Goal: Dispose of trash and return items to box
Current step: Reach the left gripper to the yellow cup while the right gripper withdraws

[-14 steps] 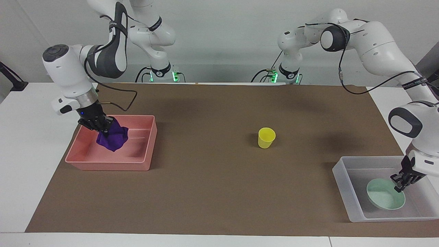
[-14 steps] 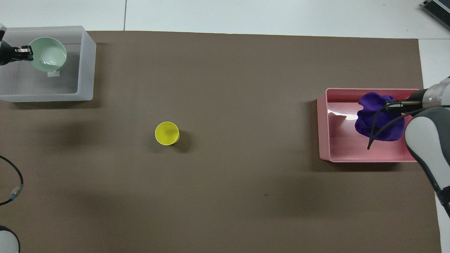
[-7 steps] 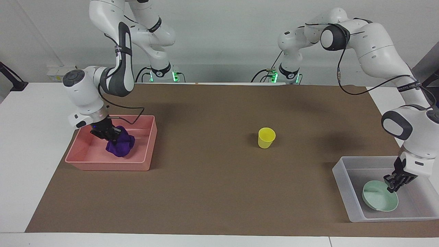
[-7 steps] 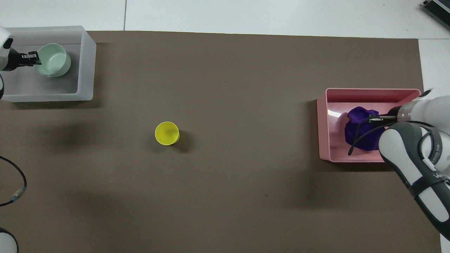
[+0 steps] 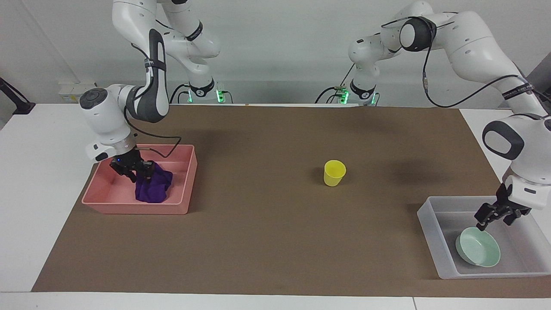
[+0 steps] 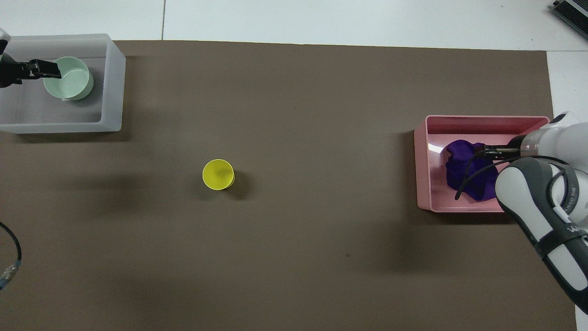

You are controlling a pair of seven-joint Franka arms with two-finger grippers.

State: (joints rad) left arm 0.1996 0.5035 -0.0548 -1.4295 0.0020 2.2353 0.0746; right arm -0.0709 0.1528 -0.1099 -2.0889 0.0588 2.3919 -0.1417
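Releasing phase: right hand [image 5: 134, 168] spread open over crumpled purple cloth rag [image 5: 151, 187] in pink plastic bin [image 5: 181, 202]; left hand [image 5: 495, 215] open above mint-green bowl [image 5: 478, 252] in translucent plastic box [image 5: 430, 232]. Next: close left hand on bowl again; upright yellow plastic cup [image 5: 334, 172] mid-table.

Plastic, cloth and a matt mat

Crumpled purple rag [image 5: 152, 188] in glossy pink bin [image 5: 181, 206]; translucent box [image 5: 430, 228]; smooth yellow cup [image 5: 334, 173].

Bright even overhead light, soft shadows on mat [image 5: 258, 241], sharp focus throughout
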